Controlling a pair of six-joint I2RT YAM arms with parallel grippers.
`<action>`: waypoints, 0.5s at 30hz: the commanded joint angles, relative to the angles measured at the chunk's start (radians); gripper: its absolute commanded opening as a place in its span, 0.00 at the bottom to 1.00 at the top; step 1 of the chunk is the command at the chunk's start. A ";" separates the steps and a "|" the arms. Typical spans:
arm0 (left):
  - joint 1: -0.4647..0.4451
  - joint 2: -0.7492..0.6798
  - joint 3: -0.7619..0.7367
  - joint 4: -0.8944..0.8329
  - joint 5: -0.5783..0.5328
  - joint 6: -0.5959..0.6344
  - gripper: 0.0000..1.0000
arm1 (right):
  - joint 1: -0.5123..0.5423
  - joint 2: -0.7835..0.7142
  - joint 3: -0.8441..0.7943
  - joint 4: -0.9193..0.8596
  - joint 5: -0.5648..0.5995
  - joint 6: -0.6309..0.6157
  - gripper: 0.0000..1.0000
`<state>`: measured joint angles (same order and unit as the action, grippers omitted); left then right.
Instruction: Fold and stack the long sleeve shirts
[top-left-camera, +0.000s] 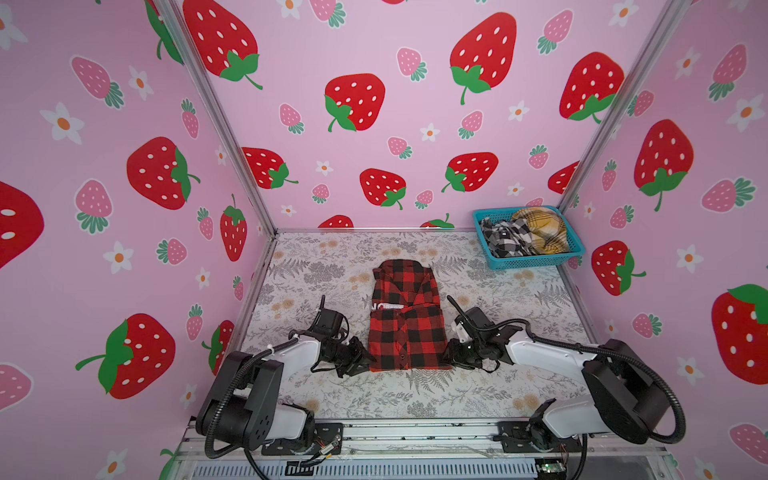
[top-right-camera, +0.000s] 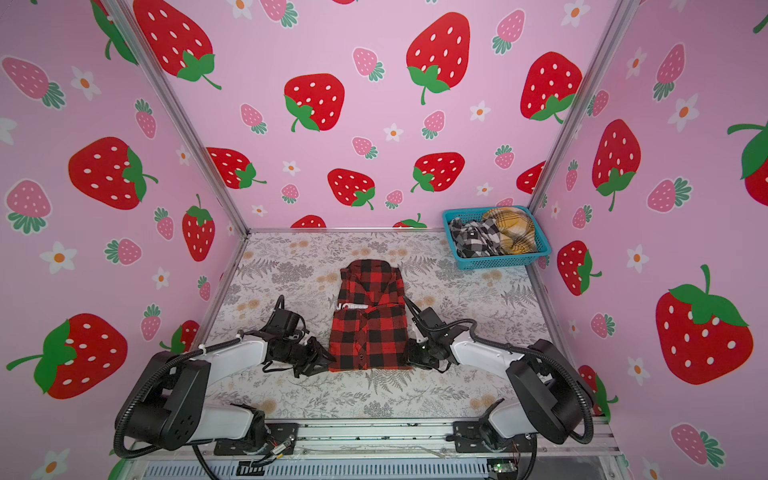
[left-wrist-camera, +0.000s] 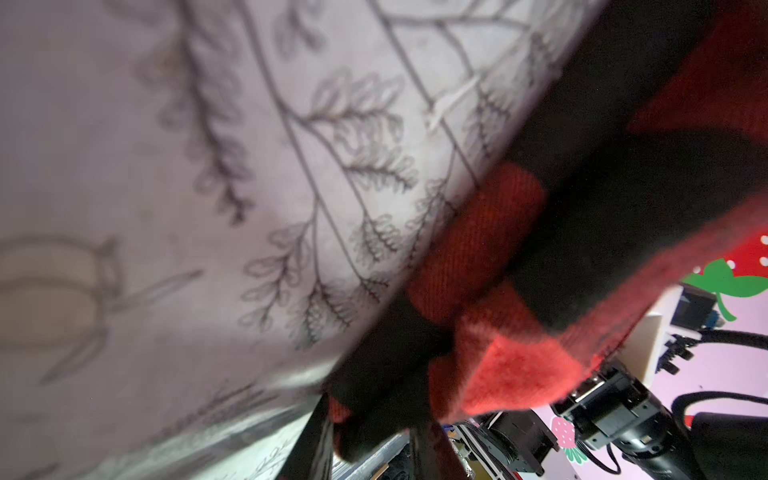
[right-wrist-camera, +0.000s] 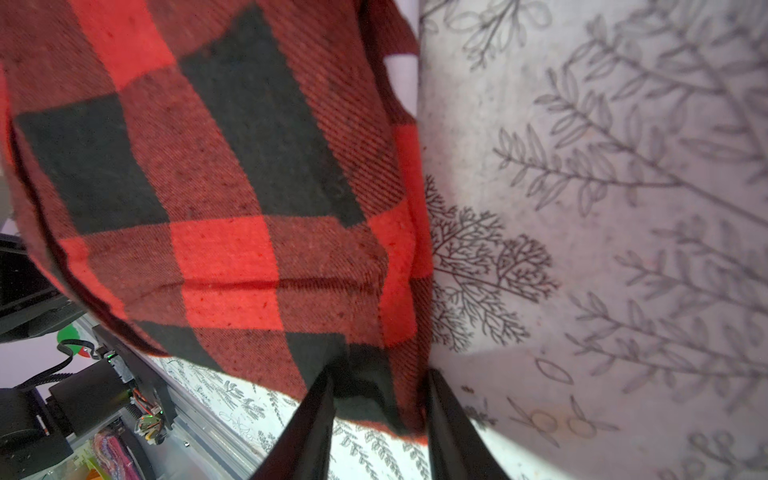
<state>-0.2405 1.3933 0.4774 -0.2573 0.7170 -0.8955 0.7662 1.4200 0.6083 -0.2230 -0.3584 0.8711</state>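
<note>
Red-and-black shirt (top-left-camera: 405, 332) laid folded in the middle of the flowery table (top-left-camera: 478, 386), left gripper (top-left-camera: 369, 360) closing on its near left corner, right gripper (top-left-camera: 447, 355) closing on its near right corner, black-and-white shirt (top-left-camera: 505, 237) and yellow shirt (top-left-camera: 542, 232) heaped in the blue basket (top-left-camera: 536, 262), far right.

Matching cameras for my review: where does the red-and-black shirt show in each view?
A top view: red-and-black shirt at the centre of the fern-print tablecloth.
A top view: same spot.
Left wrist view: close up, bunched edge.
Right wrist view: close up, large checks.
Shared landmark: the fern-print tablecloth beside it in all four.
</note>
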 joint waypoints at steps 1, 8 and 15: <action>-0.004 0.030 -0.002 0.007 -0.081 0.000 0.32 | 0.010 0.019 -0.024 -0.002 0.003 0.019 0.39; -0.003 0.068 0.015 0.026 -0.077 0.015 0.22 | 0.010 0.050 -0.026 0.028 -0.003 0.020 0.35; -0.005 0.084 0.036 0.012 -0.083 0.030 0.08 | 0.010 0.072 0.034 -0.010 0.022 -0.011 0.12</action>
<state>-0.2405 1.4616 0.5026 -0.2226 0.7204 -0.8761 0.7704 1.4738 0.6209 -0.1799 -0.3729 0.8696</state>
